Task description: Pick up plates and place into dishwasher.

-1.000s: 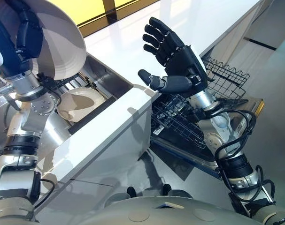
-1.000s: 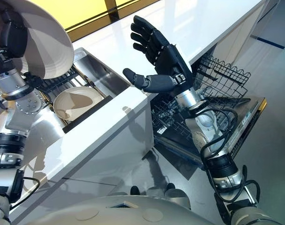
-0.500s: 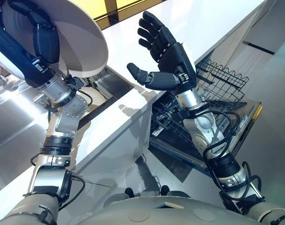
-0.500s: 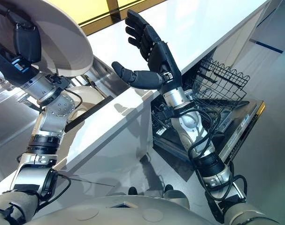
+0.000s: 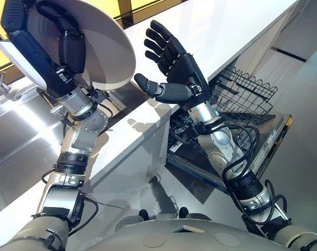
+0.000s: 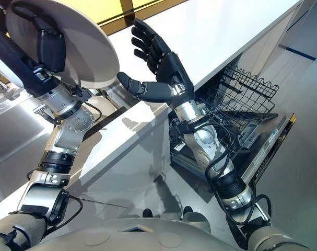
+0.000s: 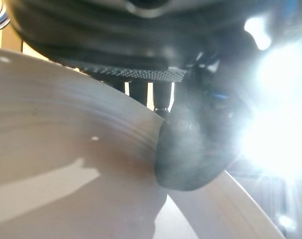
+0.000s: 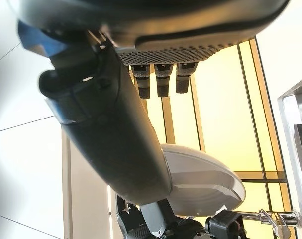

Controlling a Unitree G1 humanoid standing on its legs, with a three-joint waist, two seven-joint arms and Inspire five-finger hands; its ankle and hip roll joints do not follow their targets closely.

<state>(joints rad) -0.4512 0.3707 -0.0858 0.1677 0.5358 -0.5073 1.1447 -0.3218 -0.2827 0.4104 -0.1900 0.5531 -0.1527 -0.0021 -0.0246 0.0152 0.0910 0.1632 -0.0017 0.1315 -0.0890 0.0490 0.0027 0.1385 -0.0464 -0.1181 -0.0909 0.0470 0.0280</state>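
a white desk (image 5: 221, 31) runs diagonally across the scene, glossy, with a thick front edge and a plain white front panel (image 5: 132, 157) below it. a stainless steel sink (image 5: 22, 130) is set into the desk on the left; its inner wall is bright with reflected light. a metal tap fitting (image 5: 1, 86) stands at the sink's far edge. behind the desk is a yellow wall (image 6: 106, 8) divided by dark frame bars (image 5: 128, 11). grey floor (image 5: 304, 104) lies to the right, crossed by a dark line (image 5: 289, 49).
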